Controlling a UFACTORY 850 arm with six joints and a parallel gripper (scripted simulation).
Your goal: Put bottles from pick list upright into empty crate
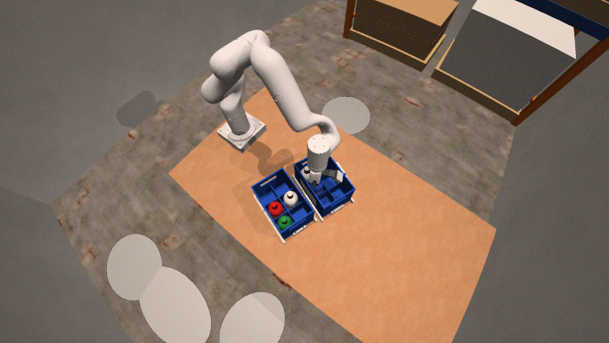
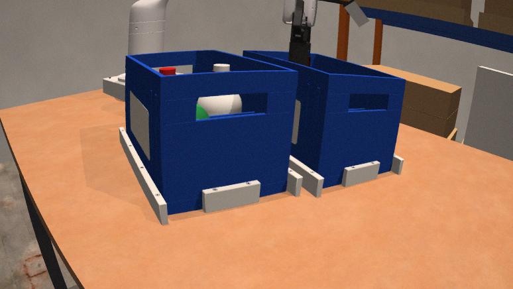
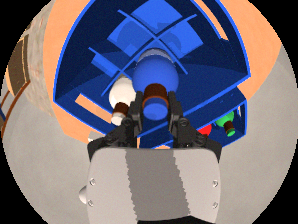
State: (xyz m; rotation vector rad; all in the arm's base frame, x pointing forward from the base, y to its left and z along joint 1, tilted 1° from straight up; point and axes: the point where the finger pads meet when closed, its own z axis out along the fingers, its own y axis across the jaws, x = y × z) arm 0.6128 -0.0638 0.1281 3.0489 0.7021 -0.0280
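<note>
Two blue divided crates stand side by side on the orange table. The left crate (image 1: 283, 204) holds a white-capped bottle (image 1: 290, 198), a red-capped bottle (image 1: 274, 208) and a green-capped bottle (image 1: 284, 221). My gripper (image 3: 155, 99) is shut on the neck of a blue bottle (image 3: 156, 79) and holds it upright, still raised over a back cell of the right crate (image 1: 326, 185). A white bottle (image 3: 123, 94) stands in the cell beside it. In the exterior view the gripper fingers (image 2: 299, 50) dip behind the right crate's rim (image 2: 344, 111). I cannot see the pick list.
Grey stop blocks and rails (image 2: 231, 195) hold both crates in place on the table. The arm's base (image 1: 241, 134) is bolted at the table's far corner. Shelving with cardboard boxes (image 1: 400, 25) stands behind the table.
</note>
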